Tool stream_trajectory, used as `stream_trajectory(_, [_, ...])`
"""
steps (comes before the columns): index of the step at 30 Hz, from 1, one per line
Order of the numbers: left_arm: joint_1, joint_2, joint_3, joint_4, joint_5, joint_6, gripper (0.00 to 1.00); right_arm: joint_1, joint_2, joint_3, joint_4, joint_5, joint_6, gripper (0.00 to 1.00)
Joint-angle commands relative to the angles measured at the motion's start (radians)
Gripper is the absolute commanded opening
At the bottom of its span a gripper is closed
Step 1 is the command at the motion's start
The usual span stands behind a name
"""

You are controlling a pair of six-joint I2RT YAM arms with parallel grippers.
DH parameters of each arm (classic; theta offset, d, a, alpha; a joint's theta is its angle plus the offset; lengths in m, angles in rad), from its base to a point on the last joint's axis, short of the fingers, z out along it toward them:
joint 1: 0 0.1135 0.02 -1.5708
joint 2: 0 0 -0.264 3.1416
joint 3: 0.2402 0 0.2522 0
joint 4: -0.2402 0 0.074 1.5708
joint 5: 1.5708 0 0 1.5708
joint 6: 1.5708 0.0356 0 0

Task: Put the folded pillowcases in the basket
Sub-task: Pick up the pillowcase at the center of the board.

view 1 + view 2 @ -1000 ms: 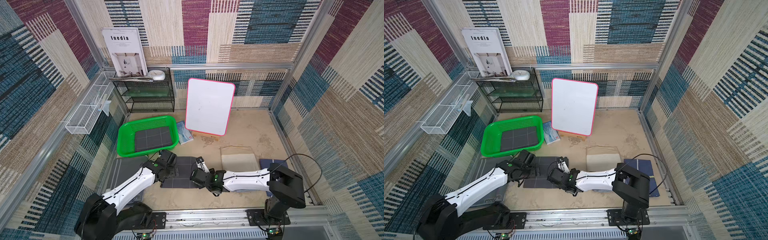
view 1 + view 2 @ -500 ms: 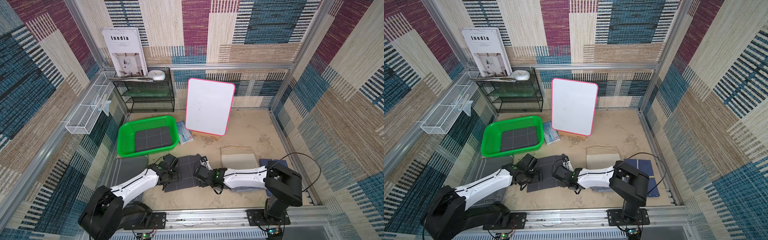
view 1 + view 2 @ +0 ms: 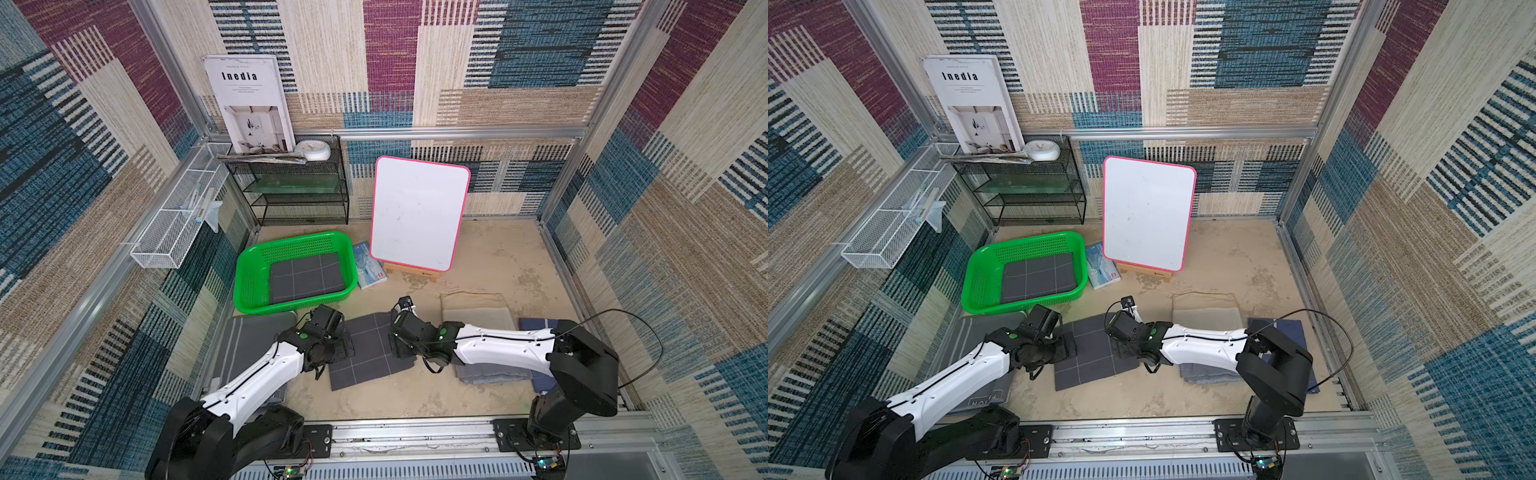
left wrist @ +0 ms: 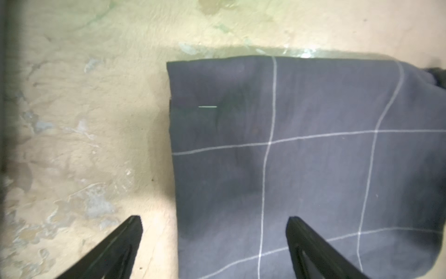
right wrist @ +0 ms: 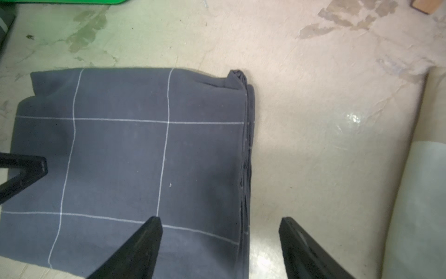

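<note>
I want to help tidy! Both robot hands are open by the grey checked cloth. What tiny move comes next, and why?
Probably close both grippers on the folded pillowcase: the left gripper and right gripper each straddle an opposite edge, jaws open, and it lies flat on the table, outside the green basket.

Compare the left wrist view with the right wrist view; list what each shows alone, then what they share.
Left wrist only: both fingers of the left gripper, open astride a pillowcase edge. Right wrist only: the basket rim, the pillowcase's layered fold, a pale cloth, and the open right gripper. Both: the gridded pillowcase on the floor.
</note>
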Motion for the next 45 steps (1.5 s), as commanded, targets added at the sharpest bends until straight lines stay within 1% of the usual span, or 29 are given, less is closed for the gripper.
stream_trajectory(1, [0.032, 0.04, 0.005, 0.042, 0.054, 0.022, 0.96, -0.019, 0.035, 0.023, -0.02, -0.048, -0.013, 0.81])
stream_trajectory(9, [0.04, 0.093, -0.005, 0.097, 0.078, 0.034, 0.88, -0.038, 0.124, 0.056, -0.006, -0.09, -0.035, 0.78])
stream_trajectory(11, [0.04, 0.111, -0.004, 0.111, 0.089, 0.042, 0.85, -0.045, 0.144, 0.064, 0.003, -0.108, -0.036, 0.76])
stream_trajectory(15, [0.04, 0.154, -0.004, 0.134, 0.105, 0.045, 0.76, -0.059, 0.168, 0.058, 0.037, -0.151, -0.027, 0.68])
stream_trajectory(18, [0.038, 0.177, 0.004, 0.139, 0.112, 0.047, 0.66, -0.059, 0.186, 0.064, 0.034, -0.158, -0.026, 0.56])
stream_trajectory(20, [0.038, 0.182, 0.008, 0.139, 0.108, 0.045, 0.6, -0.059, 0.19, 0.059, 0.04, -0.166, -0.02, 0.49])
stream_trajectory(23, [0.038, 0.19, 0.015, 0.133, 0.106, 0.046, 0.46, -0.058, 0.186, 0.04, 0.061, -0.188, -0.011, 0.36])
stream_trajectory(29, [0.038, 0.178, 0.02, 0.119, 0.097, 0.034, 0.11, -0.041, 0.141, 0.012, 0.084, -0.179, 0.003, 0.17])
stream_trajectory(32, [0.036, 0.17, 0.034, 0.099, 0.088, 0.032, 0.0, -0.02, 0.133, 0.02, 0.077, -0.158, 0.006, 0.07])
stream_trajectory(35, [0.031, 0.136, 0.044, 0.07, 0.073, 0.024, 0.0, 0.006, 0.125, 0.047, 0.048, -0.113, 0.009, 0.0])
stream_trajectory(38, [0.025, 0.065, 0.066, 0.01, 0.035, 0.02, 0.0, 0.04, 0.086, 0.071, 0.017, -0.019, 0.022, 0.0])
stream_trajectory(40, [0.025, -0.001, 0.086, -0.024, 0.024, 0.033, 0.0, 0.056, 0.042, 0.074, 0.026, 0.02, 0.021, 0.0])
stream_trajectory(45, [0.025, -0.169, 0.158, -0.111, -0.031, 0.039, 0.0, 0.069, -0.045, 0.091, 0.058, 0.056, -0.013, 0.0])
